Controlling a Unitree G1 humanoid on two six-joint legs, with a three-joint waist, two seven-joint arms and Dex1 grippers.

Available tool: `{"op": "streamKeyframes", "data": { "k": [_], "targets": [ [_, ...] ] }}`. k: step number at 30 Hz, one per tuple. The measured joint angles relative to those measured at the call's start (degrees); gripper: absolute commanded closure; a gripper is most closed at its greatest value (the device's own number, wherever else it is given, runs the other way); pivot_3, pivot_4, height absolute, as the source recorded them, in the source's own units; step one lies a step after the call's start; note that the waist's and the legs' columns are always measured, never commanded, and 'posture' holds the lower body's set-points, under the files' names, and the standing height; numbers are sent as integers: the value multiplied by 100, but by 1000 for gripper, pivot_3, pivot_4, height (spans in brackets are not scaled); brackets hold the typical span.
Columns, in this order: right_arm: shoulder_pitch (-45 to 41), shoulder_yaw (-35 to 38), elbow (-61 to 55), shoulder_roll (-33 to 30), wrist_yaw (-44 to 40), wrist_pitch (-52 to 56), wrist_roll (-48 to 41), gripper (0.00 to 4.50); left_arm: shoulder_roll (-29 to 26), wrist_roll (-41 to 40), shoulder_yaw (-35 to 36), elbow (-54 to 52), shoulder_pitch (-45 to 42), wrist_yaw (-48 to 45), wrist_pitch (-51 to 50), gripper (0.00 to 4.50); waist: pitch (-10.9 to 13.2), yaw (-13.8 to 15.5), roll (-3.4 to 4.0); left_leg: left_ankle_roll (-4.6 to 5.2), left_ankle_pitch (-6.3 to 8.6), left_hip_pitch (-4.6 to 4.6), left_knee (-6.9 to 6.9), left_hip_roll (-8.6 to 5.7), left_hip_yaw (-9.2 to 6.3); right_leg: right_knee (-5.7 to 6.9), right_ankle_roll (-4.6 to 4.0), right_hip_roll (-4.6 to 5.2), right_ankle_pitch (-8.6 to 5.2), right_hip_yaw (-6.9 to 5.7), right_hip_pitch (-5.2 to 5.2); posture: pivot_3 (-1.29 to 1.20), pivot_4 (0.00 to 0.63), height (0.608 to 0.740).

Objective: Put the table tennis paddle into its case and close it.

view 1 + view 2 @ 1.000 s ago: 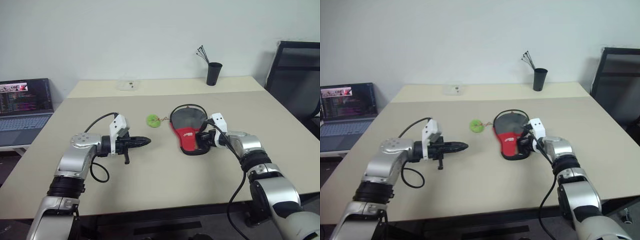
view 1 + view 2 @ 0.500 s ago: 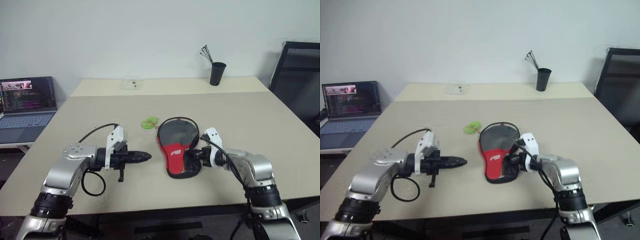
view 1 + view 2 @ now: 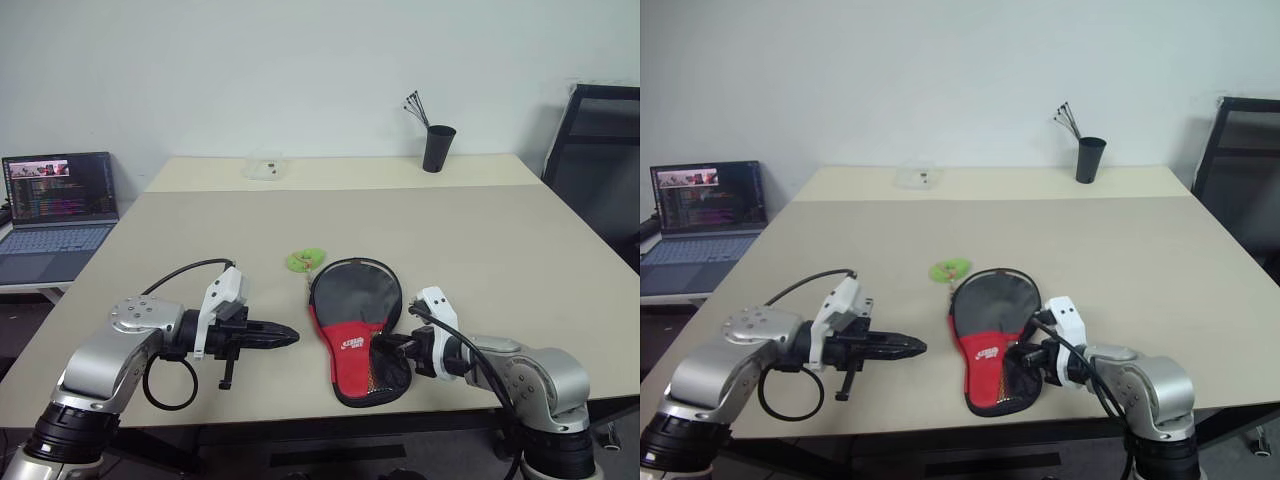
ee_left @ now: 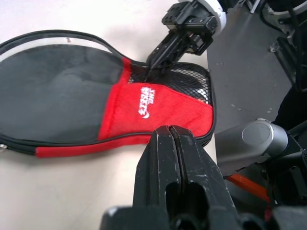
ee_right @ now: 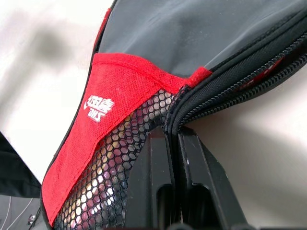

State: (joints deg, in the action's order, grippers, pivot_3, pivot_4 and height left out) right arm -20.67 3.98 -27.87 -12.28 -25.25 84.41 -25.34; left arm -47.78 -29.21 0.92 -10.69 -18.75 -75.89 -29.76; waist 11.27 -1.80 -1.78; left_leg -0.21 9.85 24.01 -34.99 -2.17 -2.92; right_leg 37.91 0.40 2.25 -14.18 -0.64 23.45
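The case [image 3: 352,318] lies flat on the table [image 3: 480,240] near its front edge, black part away from me, red part and mesh pocket [image 5: 115,163] toward me. Its green zipper tag [image 3: 305,260] rests just beyond the case's far left rim. My right gripper [image 3: 388,346] is shut on the case's zipped edge beside the mesh pocket, as the right wrist view shows close up [image 5: 173,140]. To the left of the case my left gripper [image 3: 290,338] is shut and holds nothing; it points at the case's red side [image 4: 144,103]. The paddle is hidden.
An open laptop [image 3: 55,210] sits off the table's left side. A black cup with pens [image 3: 436,148] and a small clear box [image 3: 265,165] stand at the far edge. A black chair [image 3: 600,130] is at the right.
My right gripper has drawn back toward me, dragging the case to the table's front edge. The left arm has also pulled back a little. The camera has shifted.
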Motion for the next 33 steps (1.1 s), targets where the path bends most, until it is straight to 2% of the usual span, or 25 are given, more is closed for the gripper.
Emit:
{"op": "streamKeyframes", "data": {
  "k": [17, 21, 23, 27, 30, 31, 33],
  "targets": [
    [327, -76, -222, -21, 255, -48, -133, 4484, 4, 22, -63, 9, -1, 19, 82, 4500, 0, 2, 0, 0, 0, 1, 3, 0, 0, -5, 2, -1, 0, -1, -1, 0, 150, 740],
    [345, -75, -221, -58, 283, -38, -137, 3545, 3, 35, -69, 21, 0, 14, 157, 4500, 0, 3, 0, 0, 1, 1, 3, 0, 0, -7, 0, 0, -1, -1, -1, 0, 150, 740],
    [396, -113, -257, -186, 279, -66, -145, 2824, 4, 40, -72, 23, 6, 15, 173, 4500, 0, 3, 0, 0, 1, 2, 3, 0, -1, -9, 0, 0, -1, -2, -2, 0, 150, 740],
    [399, -623, -580, -1113, -40, -492, -184, 1385, 3, 53, -73, 31, 63, 21, 232, 4500, 1, 3, 1, 0, 1, 3, 4, 0, -1, -17, -1, 0, -2, -5, -4, 0, 150, 740],
    [152, -729, -642, -1548, -406, -801, -313, 294, 3, 83, -72, 111, 65, 36, 293, 4500, 2, 1, 0, 0, 1, 1, 4, 2, -1, -17, -1, -1, -2, -6, -5, 0, 150, 740],
    [35, -715, -663, -1639, -552, -872, -410, 20, 4, 94, -72, 158, 61, 52, 306, 4500, 2, 1, -1, 0, 1, 2, 4, 2, -2, -17, -1, -1, -2, -8, -5, 0, 150, 740],
    [-194, -596, -702, -1712, -815, -961, -664, 20, 25, 118, -64, 241, 35, 140, 341, 4500, 2, 7, -2, 0, 1, 3, 4, 2, -5, -18, 2, -2, -1, -11, -7, 0, 150, 740]
  ]
}}
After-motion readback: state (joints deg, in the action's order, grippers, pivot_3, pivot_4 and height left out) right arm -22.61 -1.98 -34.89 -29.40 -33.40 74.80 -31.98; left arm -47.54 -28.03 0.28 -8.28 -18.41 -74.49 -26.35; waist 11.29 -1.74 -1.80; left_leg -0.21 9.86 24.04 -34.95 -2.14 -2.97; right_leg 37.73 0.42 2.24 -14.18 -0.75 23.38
